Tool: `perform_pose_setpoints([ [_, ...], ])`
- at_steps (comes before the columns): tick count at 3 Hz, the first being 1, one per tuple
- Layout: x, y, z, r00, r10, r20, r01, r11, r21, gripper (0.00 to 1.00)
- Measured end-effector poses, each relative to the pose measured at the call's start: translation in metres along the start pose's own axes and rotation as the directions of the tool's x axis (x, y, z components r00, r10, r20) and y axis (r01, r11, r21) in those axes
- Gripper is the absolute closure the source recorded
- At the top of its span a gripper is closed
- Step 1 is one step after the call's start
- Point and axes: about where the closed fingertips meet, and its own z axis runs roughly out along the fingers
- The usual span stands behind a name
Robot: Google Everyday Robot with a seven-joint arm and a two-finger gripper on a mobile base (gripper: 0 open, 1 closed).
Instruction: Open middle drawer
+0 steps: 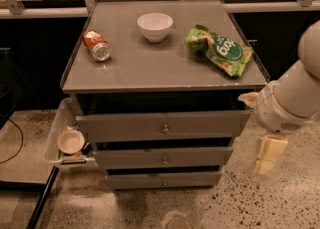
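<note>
Plainly the middle drawer (135, 159) looks closed, at mid-height on the cabinet (150, 68) front. The gripper (270, 154) hangs right of the cabinet, close beside it; whether it is spread or pressed together I cannot tell. Best to come round to the cabinet's front, square onto the knob (164, 161), and pull straight out.
</note>
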Motion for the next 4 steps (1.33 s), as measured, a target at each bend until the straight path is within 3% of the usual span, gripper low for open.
perform_pose_setpoints([
  [2, 0.000, 0.002, 0.002, 1.000, 0.006, -0.009, -0.006, 0.9999, -0.010, 0.00],
  [3, 0.016, 0.001, 0.029, 0.998, 0.053, -0.016, -0.053, 0.9986, 0.006, 0.00],
  [4, 0.041, 0.002, 0.077, 0.997, 0.074, -0.007, -0.073, 0.9966, 0.036, 0.00],
])
